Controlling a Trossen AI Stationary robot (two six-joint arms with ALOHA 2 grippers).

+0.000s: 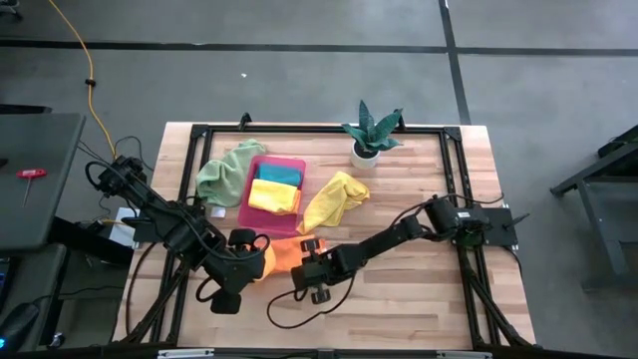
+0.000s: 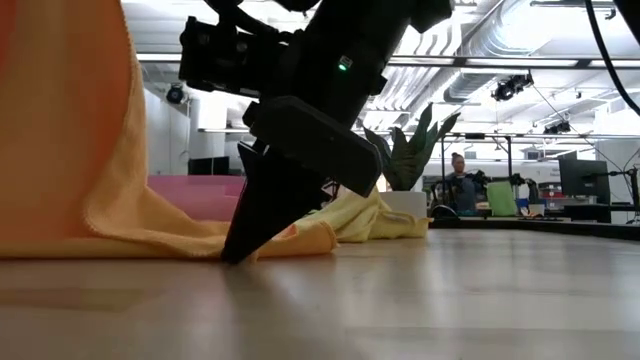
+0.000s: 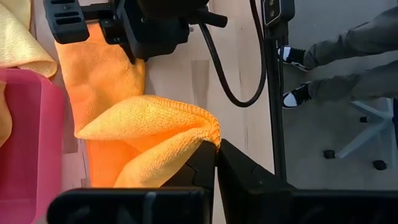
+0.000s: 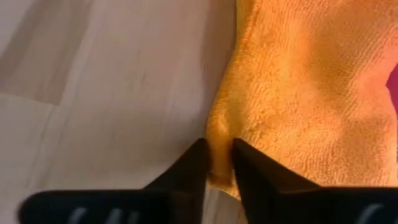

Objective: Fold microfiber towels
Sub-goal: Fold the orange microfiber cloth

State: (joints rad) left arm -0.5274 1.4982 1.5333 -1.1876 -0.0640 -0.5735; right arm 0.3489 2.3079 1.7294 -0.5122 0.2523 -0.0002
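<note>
- Wooden slatted worktop carries our soft orange microfiber towel, just beside the rigid pink plastic tray.
- Our left gripper pinches its lifted corner.
- Our right gripper nips its edge.

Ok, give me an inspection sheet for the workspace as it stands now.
Surface: wooden table, dark frame around it.
Job's things: orange towel just in front of the pink tray; yellow towel beside the pink tray; green towel on the tray's other side; teal towel and second yellow towel folded in the tray.
Clutter: potted plant.
Grippers: left gripper shut on the orange towel's lifted fold; right gripper pinching its edge at the table.
Cables: yellow cable on the floor.
Surroundings: a person seated far behind.
</note>
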